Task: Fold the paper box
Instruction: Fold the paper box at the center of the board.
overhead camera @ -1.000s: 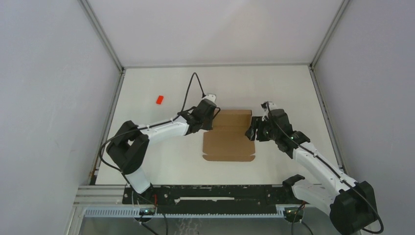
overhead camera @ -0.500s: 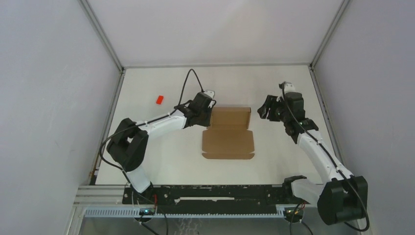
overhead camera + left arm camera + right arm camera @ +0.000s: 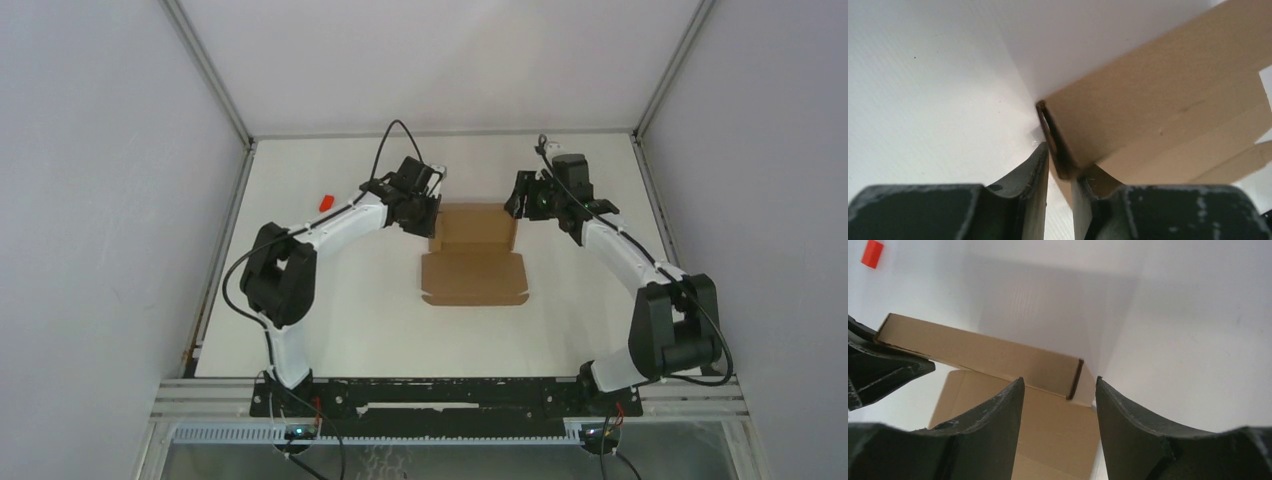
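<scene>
Change, box: over the last second the paper box (image 3: 473,262) slid across the table (image 3: 330,300) away from the arm bases, its outline unchanged.
Change, left arm: the left gripper (image 3: 1060,165) travelled with the box and kept its pinch on the same far-left corner, so it looked to be what dragged the sheet.
Change, right arm: the right gripper (image 3: 1059,381) left the box's right edge, swung out wide and came back in at the far-right corner, its jaws narrowing a little on the way.
Meaning for the task: judged from this, the box was being repositioned and the right arm re-aimed at the far wall. The main panel lay flat with its near flaps unfolded, so most of the folding was not yet done.
Left fingers (image 3: 1035,175): nearly closed, clamped on the cardboard with only its thickness between them.
Box relative to left fingers: the hollow end of the doubled-over far wall sat right between the tips, and the rest of the sheet ran off beyond them and to their right.
Right fingers (image 3: 998,420): well apart and holding nothing.
Box relative to right fingers: the far wall's right end showed in the gap, just beyond the tips. No contact with either finger could be made out.
Bystander: a small red block (image 3: 325,202) lay well apart from both grippers, out past the left one.
</scene>
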You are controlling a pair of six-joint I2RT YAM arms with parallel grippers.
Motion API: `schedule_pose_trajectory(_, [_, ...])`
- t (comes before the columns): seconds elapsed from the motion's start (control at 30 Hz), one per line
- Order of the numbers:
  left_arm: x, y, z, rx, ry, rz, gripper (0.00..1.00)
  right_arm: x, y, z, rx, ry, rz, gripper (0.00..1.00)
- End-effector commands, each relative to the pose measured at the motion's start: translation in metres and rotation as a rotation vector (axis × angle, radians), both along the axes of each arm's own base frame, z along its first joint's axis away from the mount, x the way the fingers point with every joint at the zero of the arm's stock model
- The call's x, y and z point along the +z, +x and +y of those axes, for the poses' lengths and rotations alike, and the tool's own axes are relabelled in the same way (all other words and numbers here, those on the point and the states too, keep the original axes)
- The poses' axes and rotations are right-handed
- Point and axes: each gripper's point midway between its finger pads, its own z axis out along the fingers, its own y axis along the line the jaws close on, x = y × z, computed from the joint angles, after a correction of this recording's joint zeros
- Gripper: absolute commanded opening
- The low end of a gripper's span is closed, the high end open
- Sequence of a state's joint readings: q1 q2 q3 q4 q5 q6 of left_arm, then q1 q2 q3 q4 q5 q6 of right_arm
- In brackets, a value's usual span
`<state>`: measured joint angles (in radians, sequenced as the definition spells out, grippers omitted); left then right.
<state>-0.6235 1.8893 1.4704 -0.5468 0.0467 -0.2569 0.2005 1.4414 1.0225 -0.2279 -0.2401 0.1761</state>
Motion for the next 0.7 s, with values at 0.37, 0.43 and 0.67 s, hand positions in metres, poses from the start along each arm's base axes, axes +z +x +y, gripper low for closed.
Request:
schedule_pose_trajectory(0.37, [0.008,0.011,-0.003,-0.076,-0.022,0.068,0.27,0.013,0.051,0.009,0.032,-0.048,-0.04,0.6])
schedule_pose_trajectory(0.43, [0.008,0.013,-0.003,-0.071,-0.021,0.066,0.27,0.007,0.053,0.011,0.048,-0.05,-0.017,0.58])
schedule_pose_trajectory(0.67, [0.009,0.024,-0.005,-0.044,-0.025,0.04,0.3,-0.007,0.049,0.01,0.031,-0.098,0.006,0.56])
